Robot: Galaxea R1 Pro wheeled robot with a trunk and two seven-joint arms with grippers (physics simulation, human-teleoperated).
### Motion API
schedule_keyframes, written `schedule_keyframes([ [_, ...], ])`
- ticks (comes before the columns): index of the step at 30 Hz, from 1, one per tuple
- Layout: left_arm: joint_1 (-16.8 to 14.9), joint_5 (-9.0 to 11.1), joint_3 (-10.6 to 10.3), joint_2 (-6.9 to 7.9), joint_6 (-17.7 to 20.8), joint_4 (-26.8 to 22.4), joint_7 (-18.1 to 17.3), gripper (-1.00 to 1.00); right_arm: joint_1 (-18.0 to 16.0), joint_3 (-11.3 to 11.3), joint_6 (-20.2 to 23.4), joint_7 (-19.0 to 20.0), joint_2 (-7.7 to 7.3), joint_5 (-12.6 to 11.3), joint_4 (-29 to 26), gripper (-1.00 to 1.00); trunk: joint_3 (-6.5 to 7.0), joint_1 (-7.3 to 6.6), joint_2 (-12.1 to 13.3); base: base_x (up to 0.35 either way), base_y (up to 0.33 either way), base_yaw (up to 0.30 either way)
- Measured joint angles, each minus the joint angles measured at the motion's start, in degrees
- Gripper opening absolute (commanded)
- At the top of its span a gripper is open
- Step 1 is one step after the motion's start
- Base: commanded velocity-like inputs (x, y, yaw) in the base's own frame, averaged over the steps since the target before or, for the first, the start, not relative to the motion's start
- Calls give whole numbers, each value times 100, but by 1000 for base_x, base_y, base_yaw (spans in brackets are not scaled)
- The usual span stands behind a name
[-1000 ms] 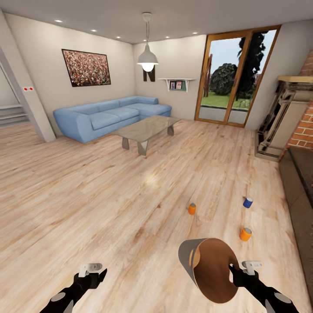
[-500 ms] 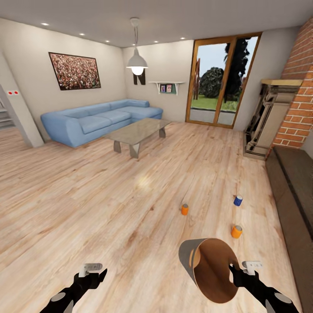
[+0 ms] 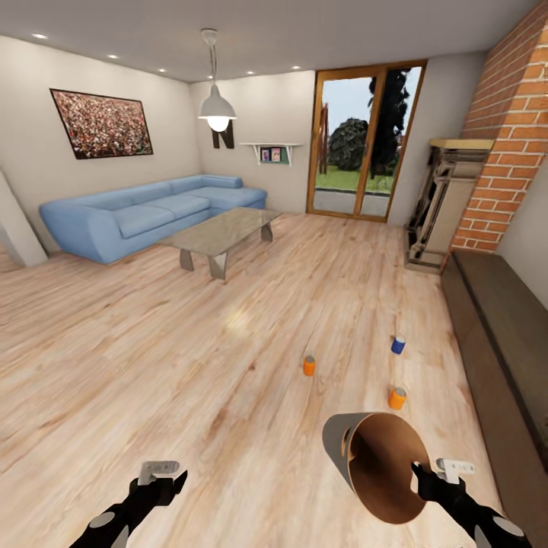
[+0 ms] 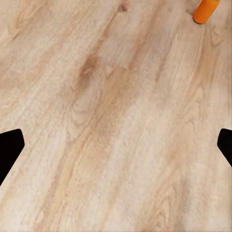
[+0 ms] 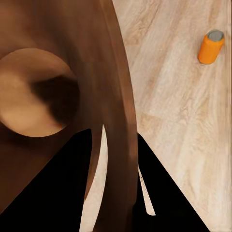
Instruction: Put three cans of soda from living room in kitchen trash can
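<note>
Bucket rim (image 5: 121, 96) between right fingers (image 5: 58, 183), tilted

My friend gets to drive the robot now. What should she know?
Right gripper: shut on the rim of the trash can, held tipped with its opening toward the camera.
Left gripper: open, holding nothing, above the floor.
All three cans stand on the living room floor: near orange can, far orange can, blue can.
Done: bin picked up. None of the cans shows inside it.
Left: collect all three cans into the bin and get it to the kitchen.
</note>
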Motion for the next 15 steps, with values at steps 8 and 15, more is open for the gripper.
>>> schedule_keyframes([
  [8,0,2,0,0,0,0,0,100,-1,-37,6,1,-3,-10,1,-100,0,0,0,194,125,-244],
  [15,1,0,0,0,0,0,0,100,2,-160,8,2,-5,-9,1,-100,0,0,0,222,151,-246],
])
